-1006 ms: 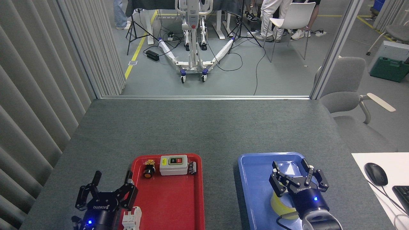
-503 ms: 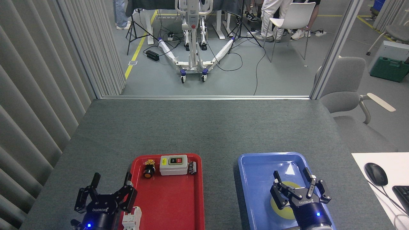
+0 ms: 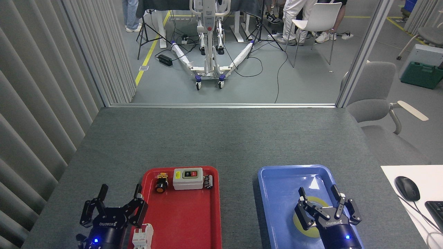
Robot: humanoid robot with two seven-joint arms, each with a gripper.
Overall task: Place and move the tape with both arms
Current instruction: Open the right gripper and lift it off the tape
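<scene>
- Where the near edge of the view cuts off both arms, the left gripper [image 3: 112,200] sits at the near left, over the grey table [image 3: 221,138] just beside the left rim of the red tray [image 3: 215,207]; its black fingers are spread apart and grip nothing, and a blue light glows on its body.
- A white breaker-type component [image 3: 142,236] lies at the near left corner of the red tray, just right of the left gripper.
- At the near right, the right gripper [image 3: 327,205] hangs over the blue tray [image 3: 273,207]; its fingers stand apart, spread about the tape, with no finger visibly pressed against the roll.
- The tape [image 3: 300,218], a yellow roll, lies flat in the near part of the blue tray, largely covered by the right gripper, with its yellow rim showing to the left of and between the fingers.
- Farther along the red tray, a row of three parts rests at its far end: a black push button with an orange face [image 3: 160,182], a white switch box [image 3: 187,178] with a green and a red key, and a small black part [image 3: 208,181].
- At the right edge, a black mouse [image 3: 407,187] and a keyboard corner [image 3: 436,210] rest on a white surface.
- Beyond the table's far edge stand a grey chair [image 3: 372,91] and a white wheeled frame [image 3: 208,52] on the floor.
</scene>
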